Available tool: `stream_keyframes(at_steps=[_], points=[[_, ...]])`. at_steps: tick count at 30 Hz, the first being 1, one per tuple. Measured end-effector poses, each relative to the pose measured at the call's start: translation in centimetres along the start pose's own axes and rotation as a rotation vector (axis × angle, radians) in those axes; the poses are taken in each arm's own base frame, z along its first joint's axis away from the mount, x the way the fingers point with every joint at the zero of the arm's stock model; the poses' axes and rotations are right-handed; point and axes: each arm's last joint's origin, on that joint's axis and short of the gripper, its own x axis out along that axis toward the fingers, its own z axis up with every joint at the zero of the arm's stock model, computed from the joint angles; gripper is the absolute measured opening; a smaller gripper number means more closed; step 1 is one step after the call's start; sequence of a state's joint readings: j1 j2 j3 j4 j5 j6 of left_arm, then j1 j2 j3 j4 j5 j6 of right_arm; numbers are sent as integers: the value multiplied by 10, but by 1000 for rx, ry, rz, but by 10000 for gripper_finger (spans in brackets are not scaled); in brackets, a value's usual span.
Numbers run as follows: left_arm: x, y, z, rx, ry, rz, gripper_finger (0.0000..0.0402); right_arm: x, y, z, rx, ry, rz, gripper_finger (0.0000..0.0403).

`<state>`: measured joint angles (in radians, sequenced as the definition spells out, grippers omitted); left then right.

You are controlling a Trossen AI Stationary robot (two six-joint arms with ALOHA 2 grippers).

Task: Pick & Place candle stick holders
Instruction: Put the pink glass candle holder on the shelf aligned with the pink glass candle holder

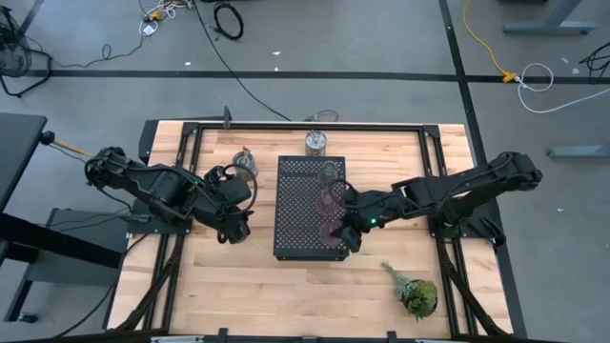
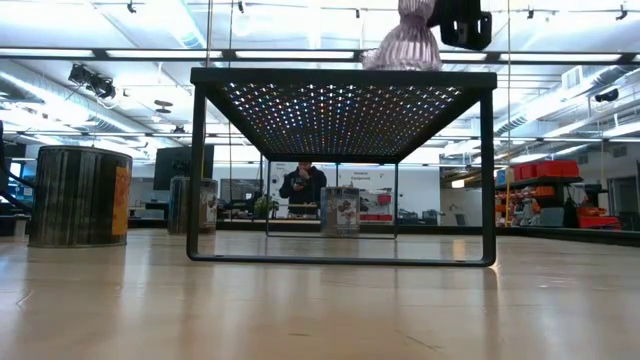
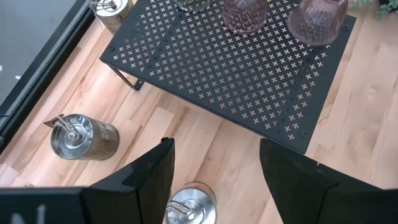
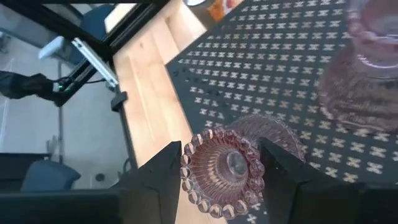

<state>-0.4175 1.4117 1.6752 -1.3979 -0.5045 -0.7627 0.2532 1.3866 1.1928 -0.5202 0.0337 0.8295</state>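
A pinkish-brown holder (image 4: 225, 169) is sitting between the right hand's (image 4: 219, 171) two dark fingers, which are closed on its beaded rim, just over the black tray (image 1: 295, 214). The step in hand looks like setting this holder down on the tray near its front right corner; whether its foot is already touching the mesh cannot be told. The next move is calling for a level lowering, a release, and a straight lift away.

A second pinkish-brown holder (image 4: 367, 81) is standing on the tray just beside the held one, so the fingers need to spread without knocking it. A pale green glass holder (image 1: 330, 171) is standing farther back on the same side of the tray.

The left hand (image 3: 214, 171) is hovering over the table (image 1: 238, 286) left of the tray, fingers partly open and empty, straddling a silvery holder (image 3: 189, 205) below them without touching it, probably the next pick. Another silvery holder (image 3: 81, 135) is standing near it, and a third (image 1: 316, 143) is standing behind the tray.

A plant sprig (image 1: 412, 289) is lying well apart near the front right. In the low view a person (image 2: 303, 188) is standing far behind.
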Motion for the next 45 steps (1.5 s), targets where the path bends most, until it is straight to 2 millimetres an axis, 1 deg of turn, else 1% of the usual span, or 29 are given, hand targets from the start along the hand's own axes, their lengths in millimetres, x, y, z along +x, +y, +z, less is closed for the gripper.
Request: stream_keyframes(at_steps=[14,22,28,36,45], points=[[0,0,0,13,-3,-3,238,3,-6,2,-6,23,-58,162],[0,0,0,15,-3,-3,238,4,-8,4,-1,25,-55,162],[0,0,0,17,-3,-3,238,4,-8,4,2,24,-54,190],[0,0,0,35,-3,-3,238,4,-4,7,-6,-8,-10,183],[0,0,0,35,-3,-3,238,4,-4,8,-8,-12,-17,192]])
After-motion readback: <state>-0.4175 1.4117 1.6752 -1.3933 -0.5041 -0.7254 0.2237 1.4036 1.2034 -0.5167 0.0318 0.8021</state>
